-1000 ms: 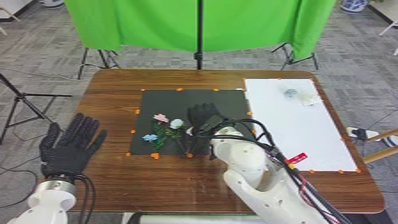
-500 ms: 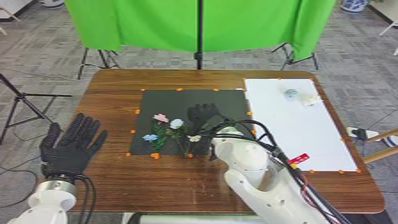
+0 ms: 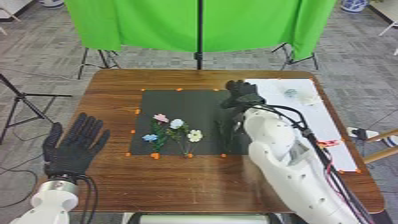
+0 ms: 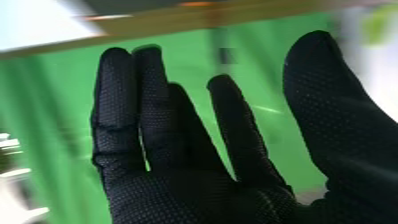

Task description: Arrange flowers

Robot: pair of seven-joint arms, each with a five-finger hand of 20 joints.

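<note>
Brown table (image 3: 169,187), right hand (image 3: 242,98), fingers extended

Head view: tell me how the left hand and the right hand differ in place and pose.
The left hand is by the left edge of the table, the right hand over the far right corner of the black mat. The left hand is nearer the robot; the right hand is farther forward, at the end of an outstretched arm. Both are open and wear black gloves.

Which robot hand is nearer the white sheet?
Right: the right robot hand is at the white sheet's left edge; the left robot hand is left of the black mat.
</note>
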